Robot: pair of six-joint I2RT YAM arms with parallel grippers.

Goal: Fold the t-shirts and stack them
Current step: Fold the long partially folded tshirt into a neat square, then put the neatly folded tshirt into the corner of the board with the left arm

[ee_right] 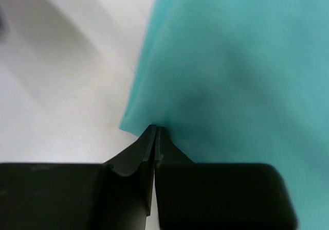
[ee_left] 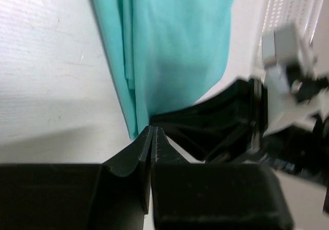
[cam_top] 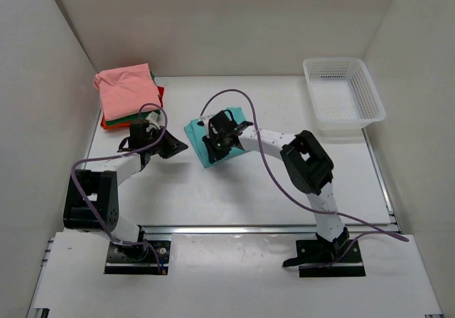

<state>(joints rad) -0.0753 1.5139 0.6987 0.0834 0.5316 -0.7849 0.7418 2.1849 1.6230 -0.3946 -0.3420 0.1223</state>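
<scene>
At tips of right gripper (ee_right: 156, 128): folded teal t-shirt (cam_top: 197, 141), edge pinched, not yet stacked. Left gripper (ee_left: 154, 129) clenched, in the air short of it; holding nothing. Beyond left gripper: stack (cam_top: 128, 90), pink uppermost. Between shirt and stack: left gripper itself. Far beyond right gripper: basket (cam_top: 373, 99).

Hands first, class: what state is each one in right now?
Left hand: closed, tips in the air, short of the teal t-shirt; it holds nothing.
Right hand: closed on the edge of the teal t-shirt.
</scene>
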